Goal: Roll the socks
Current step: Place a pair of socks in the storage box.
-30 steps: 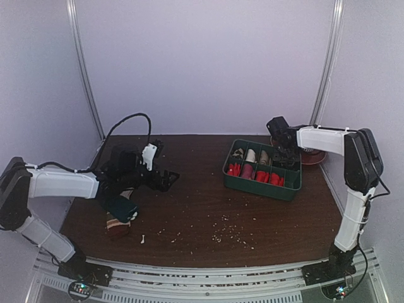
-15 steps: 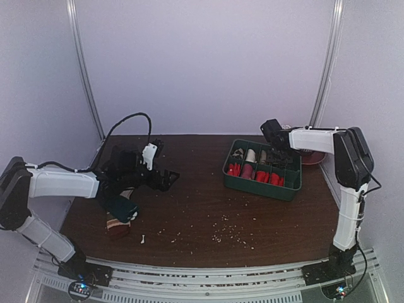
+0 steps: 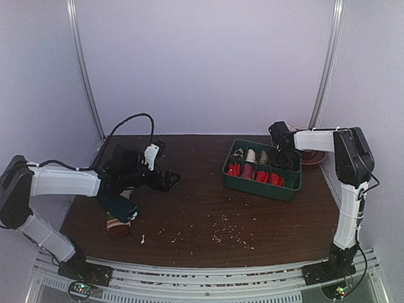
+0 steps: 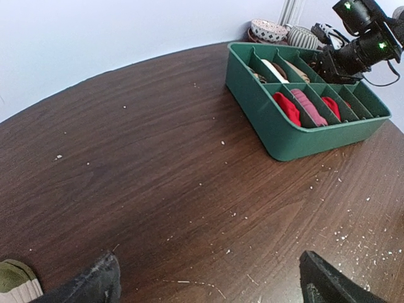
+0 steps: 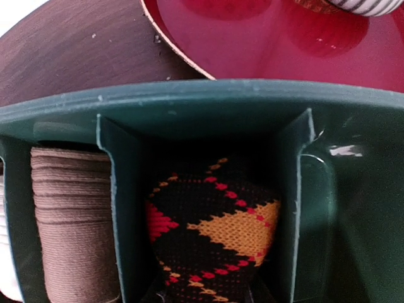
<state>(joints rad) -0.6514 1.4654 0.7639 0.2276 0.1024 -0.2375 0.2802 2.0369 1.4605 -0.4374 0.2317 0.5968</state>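
The black argyle sock, with red, orange and yellow diamonds, sits rolled in a back compartment of the green tray. My right gripper reaches down into that compartment. Its dark fingertips flank the bottom of the roll and appear closed on it. In the top view it hangs over the tray's back right. Several red rolls fill front compartments; I cannot tell a red sock with a beige cuff among them. My left gripper is wide open and empty, low over bare table at the left.
A brown ribbed roll fills the compartment beside the argyle sock. A red plate and bowls stand behind the tray. A dark teal and a striped sock lie at the front left under the left arm. Crumbs dot the table.
My right gripper has shifted slightly right along the tray's back row and sits lower in it. The left arm has barely moved.
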